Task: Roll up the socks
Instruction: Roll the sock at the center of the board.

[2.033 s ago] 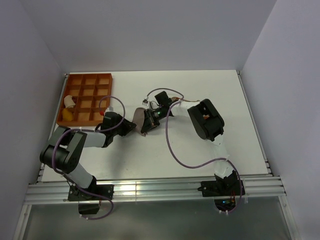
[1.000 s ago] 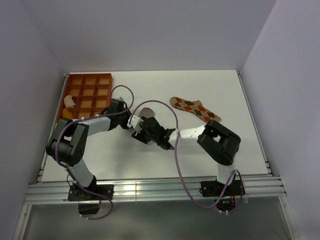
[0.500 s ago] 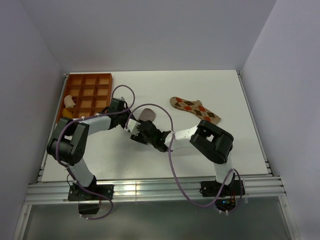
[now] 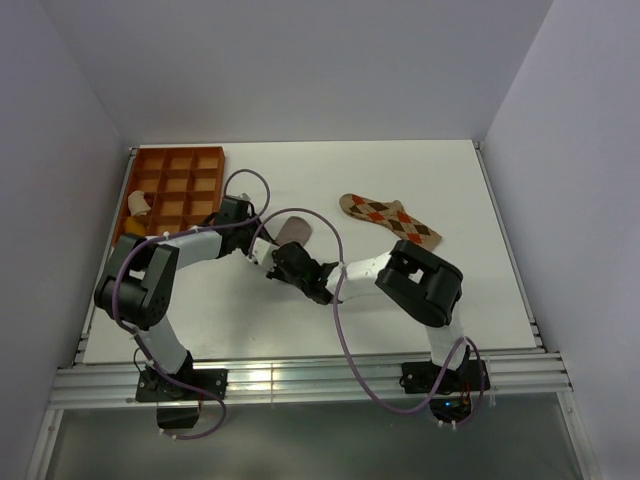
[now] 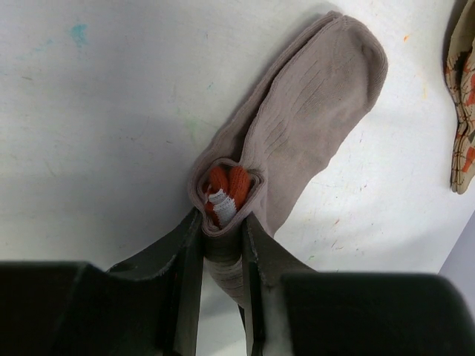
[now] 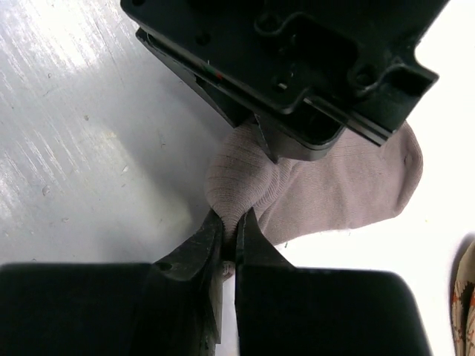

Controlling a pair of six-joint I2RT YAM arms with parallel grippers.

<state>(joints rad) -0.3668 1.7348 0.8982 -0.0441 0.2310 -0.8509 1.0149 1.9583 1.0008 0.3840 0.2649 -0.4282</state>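
Left claw (image 5: 223,222) is clamping the rolled end of the grey socks (image 5: 312,111), and right claw (image 6: 230,231) is pinching it too, having just snapped shut. That's two pairs on the table, the argyle pair (image 4: 390,218) lying apart.

A white table (image 4: 250,320) fills the enclosure, its top scuffed and flecked with small paint marks, a teal speck (image 5: 78,31) among them. Pale lavender-grey walls rise at the back (image 4: 300,60), the left (image 4: 50,180) and the right (image 4: 585,180). Aluminium rails (image 4: 320,385) run along the near edge, catching a bright glare. The light is soft and even, and the shadows are faint.
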